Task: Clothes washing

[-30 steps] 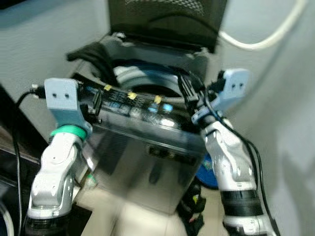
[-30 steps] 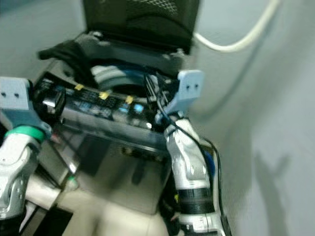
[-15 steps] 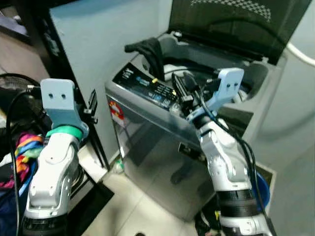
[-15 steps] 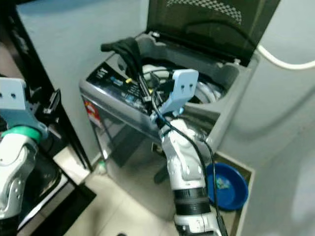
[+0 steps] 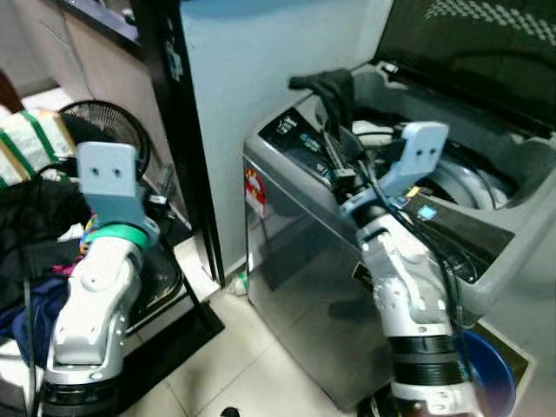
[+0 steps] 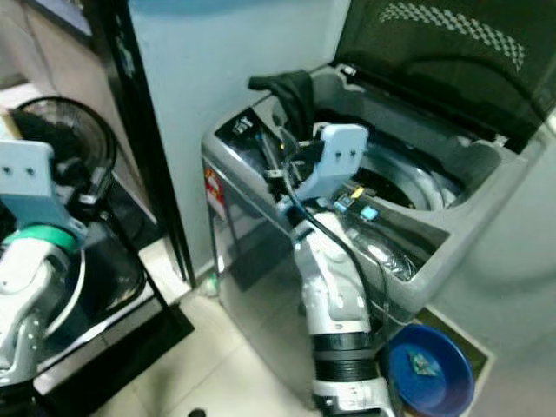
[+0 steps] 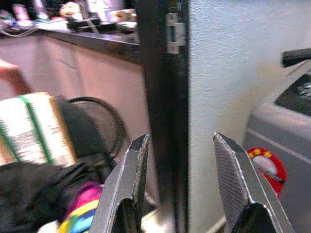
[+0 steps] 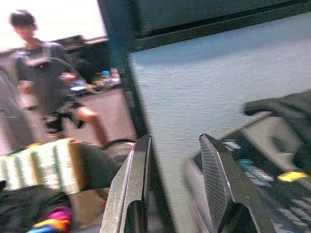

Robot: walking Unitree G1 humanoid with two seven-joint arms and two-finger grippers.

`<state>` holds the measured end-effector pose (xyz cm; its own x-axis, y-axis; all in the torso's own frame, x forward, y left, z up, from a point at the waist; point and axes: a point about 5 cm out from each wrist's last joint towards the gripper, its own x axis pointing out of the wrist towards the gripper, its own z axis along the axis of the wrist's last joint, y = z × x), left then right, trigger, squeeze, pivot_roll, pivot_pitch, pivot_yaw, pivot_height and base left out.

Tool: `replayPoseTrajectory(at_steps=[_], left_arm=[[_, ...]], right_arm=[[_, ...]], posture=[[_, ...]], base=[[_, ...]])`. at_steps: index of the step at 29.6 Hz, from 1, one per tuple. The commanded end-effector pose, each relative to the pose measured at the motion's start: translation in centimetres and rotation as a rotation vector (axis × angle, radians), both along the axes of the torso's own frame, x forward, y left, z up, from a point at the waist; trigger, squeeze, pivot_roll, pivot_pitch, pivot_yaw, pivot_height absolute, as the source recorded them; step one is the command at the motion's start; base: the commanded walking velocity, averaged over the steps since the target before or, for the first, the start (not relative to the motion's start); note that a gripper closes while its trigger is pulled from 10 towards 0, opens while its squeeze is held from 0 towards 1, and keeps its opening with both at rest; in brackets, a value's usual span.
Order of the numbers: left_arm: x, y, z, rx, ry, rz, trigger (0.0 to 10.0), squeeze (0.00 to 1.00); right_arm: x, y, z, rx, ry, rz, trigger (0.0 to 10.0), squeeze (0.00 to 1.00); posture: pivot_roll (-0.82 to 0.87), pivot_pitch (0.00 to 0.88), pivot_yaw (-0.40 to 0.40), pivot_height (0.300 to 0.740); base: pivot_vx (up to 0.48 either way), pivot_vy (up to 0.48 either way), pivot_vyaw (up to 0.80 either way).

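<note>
While both arms are raised, the left gripper [image 7: 180, 189] and right gripper [image 8: 172, 189] are empty with fingers spread apart. Beyond them, the top-loading washing machine [image 5: 304, 252] stands lid-open, a black garment [image 5: 326, 87] draped over its rim.

No text can be read: the washing machine [image 5: 321, 261] bears a red round sticker [image 5: 254, 187] and a printed control panel [image 5: 304, 143], both too blurred.

Open washer drum [image 6: 408, 178] (garment [image 6: 291, 91] on rim)
</note>
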<state>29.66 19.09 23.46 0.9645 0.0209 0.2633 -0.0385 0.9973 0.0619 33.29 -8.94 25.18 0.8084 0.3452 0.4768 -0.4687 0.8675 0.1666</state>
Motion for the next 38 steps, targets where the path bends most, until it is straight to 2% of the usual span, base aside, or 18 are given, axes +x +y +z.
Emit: replayPoseTrajectory(at_steps=[1, 4, 8, 10, 11, 12, 15, 20, 22, 25, 28, 34, 38], left_arm=[[0.0, -0.1, -0.7, 0.002, 0.026, -0.008, 10.0, 0.00], [-0.3, 1.4, -3.0, 0.018, 0.090, 0.040, 10.0, 0.00], [-0.4, 1.7, -3.4, 0.017, 0.102, 0.050, 10.0, 0.00], [-0.9, 2.7, -4.3, 0.008, 0.131, 0.077, 10.0, 0.00], [-0.9, 2.7, -4.3, 0.008, 0.131, 0.077, 10.0, 0.00], [-1.3, 3.1, -4.6, -0.003, 0.143, 0.087, 10.0, 0.00], [-1.7, 3.1, -5.3, -0.036, 0.158, 0.085, 10.0, 0.00], [-2.0, 2.4, -6.6, -0.053, 0.182, 0.048, 10.0, 0.00], [-2.0, 2.4, -6.6, -0.053, 0.182, 0.048, 10.0, 0.00], [-2.3, 2.3, -7.8, -0.053, 0.215, 0.041, 10.0, 0.00], [-2.3, 2.2, -8.1, -0.052, 0.223, 0.040, 10.0, 0.00], [-2.0, 1.8, -9.3, -0.041, 0.242, 0.060, 10.0, 0.00], [-1.8, 1.4, -9.5, -0.042, 0.242, 0.053, 10.0, 0.00]], right_arm=[[0.0, -0.4, -0.3, -0.003, 0.009, -0.009, 10.0, 0.00], [0.2, -1.3, -1.7, -0.047, 0.035, -0.028, 10.0, 0.00], [0.2, -1.6, -2.1, -0.054, 0.045, -0.034, 10.0, 0.00], [0.1, -3.1, -3.8, -0.076, 0.095, -0.067, 10.0, 0.00], [0.1, -3.1, -3.8, -0.076, 0.095, -0.067, 10.0, 0.00], [-0.1, -4.0, -4.8, -0.083, 0.128, -0.086, 10.0, 0.00], [-0.4, -4.9, -6.1, -0.076, 0.177, -0.101, 10.0, 0.00], [-0.6, -4.7, -7.3, -0.052, 0.221, -0.084, 10.0, 0.00], [-0.6, -4.7, -7.3, -0.052, 0.221, -0.084, 10.0, 0.00], [-0.7, -4.4, -8.7, -0.062, 0.262, -0.061, 10.0, 0.00], [-0.8, -4.4, -9.2, -0.065, 0.276, -0.053, 10.0, 0.00], [-0.8, -4.7, -10.7, -0.014, 0.342, -0.060, 10.0, 0.00], [-1.0, -4.5, -11.7, -0.032, 0.364, -0.066, 10.0, 0.00]], posture=[[0.13, 0.021, 0.039, 0.740], [0.13, 0.021, 0.039, 0.740], [0.13, 0.021, 0.039, 0.740], [0.13, 0.027, 0.032, 0.740], [0.13, 0.027, 0.032, 0.740], [0.12, 0.029, 0.035, 0.740], [0.12, 0.031, 0.037, 0.740], [0.12, 0.031, 0.037, 0.740], [0.12, 0.031, 0.037, 0.740], [0.12, 0.031, 0.037, 0.740], [0.12, 0.031, 0.037, 0.740], [0.12, 0.034, 0.031, 0.740], [0.12, 0.034, 0.040, 0.740]], base=[[0.000, 0.000, 0.77], [0.000, 0.000, 0.77], [0.000, 0.000, 0.77], [0.000, 0.000, 0.77], [0.000, 0.000, 0.77], [0.000, 0.000, 0.77], [0.000, 0.000, 0.77], [0.000, 0.000, 0.77], [0.000, 0.000, 0.77], [0.000, 0.000, 0.77], [0.000, 0.000, 0.77], [0.000, 0.000, 0.77], [0.000, 0.000, 0.77]])
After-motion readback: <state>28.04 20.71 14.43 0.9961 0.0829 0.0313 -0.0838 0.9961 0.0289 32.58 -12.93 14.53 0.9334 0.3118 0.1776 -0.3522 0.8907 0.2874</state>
